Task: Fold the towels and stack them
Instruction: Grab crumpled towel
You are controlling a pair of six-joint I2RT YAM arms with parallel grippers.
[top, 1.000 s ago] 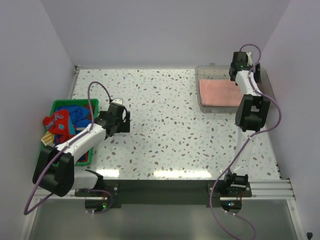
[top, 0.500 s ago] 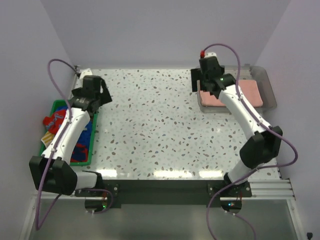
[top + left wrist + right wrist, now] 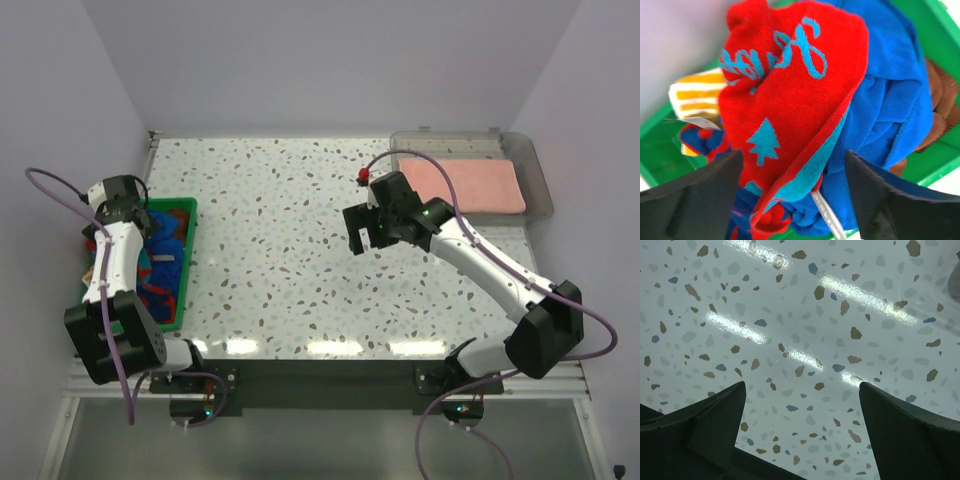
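A folded salmon pink towel [image 3: 478, 185] lies in the clear tray [image 3: 535, 170] at the back right. The other towels are heaped in the green basket [image 3: 188, 262] at the left. In the left wrist view the red and blue patterned towel [image 3: 790, 90] lies on top, with the royal blue towel [image 3: 890, 115], the brown towel [image 3: 940, 100] and the yellowish striped towel [image 3: 695, 95] around it. My left gripper [image 3: 122, 205] [image 3: 795, 200] hangs open just above the heap and holds nothing. My right gripper [image 3: 360, 230] [image 3: 800, 430] is open and empty above the bare table.
The speckled table [image 3: 290, 250] lies between basket and tray. The basket's green wall [image 3: 655, 160] shows under the heap. White walls close the left, back and right sides. The right arm's purple cable [image 3: 410, 155] loops near the tray.
My left arm has swung from the table back over the basket. My right arm has moved from the tray out over the middle of the table. The salmon towel stays in the tray.
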